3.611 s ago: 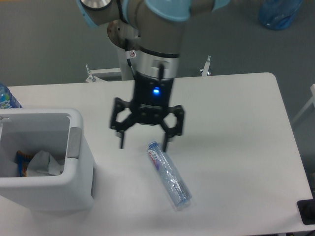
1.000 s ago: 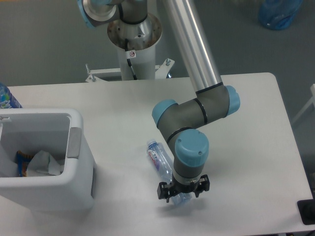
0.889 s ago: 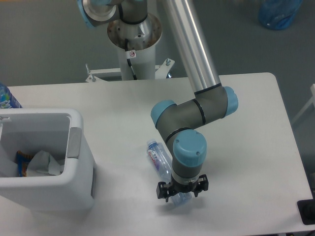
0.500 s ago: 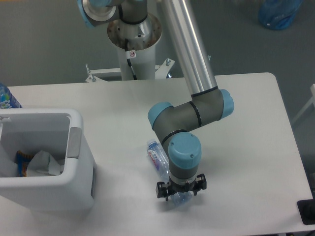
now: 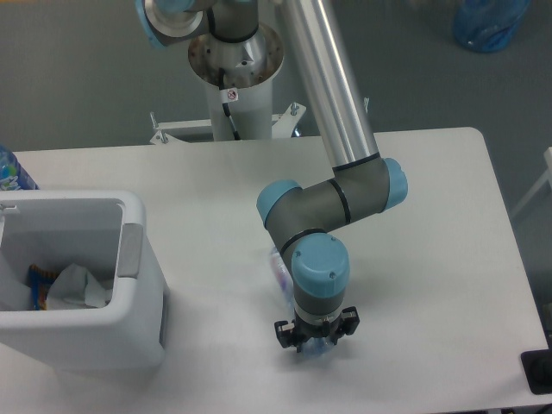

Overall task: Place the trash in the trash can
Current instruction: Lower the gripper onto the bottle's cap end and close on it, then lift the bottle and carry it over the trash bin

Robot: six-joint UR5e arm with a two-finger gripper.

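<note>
Shifted slightly left since earlier frame: gripper (image 5: 315, 338), low centre | bottle (image 5: 281, 274) beneath wrist, mostly hidden | jaw closure cannot be told | firm grasp advised before lift toward trash can (image 5: 129, 302), lower left.

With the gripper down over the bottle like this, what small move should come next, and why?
Probably lift straight up a little. The gripper sits low over the near end of the bottle, which lies on the table, though whether the jaws have shut cannot be seen. The napkin is already in the trash can, so only the bottle remains.
</note>
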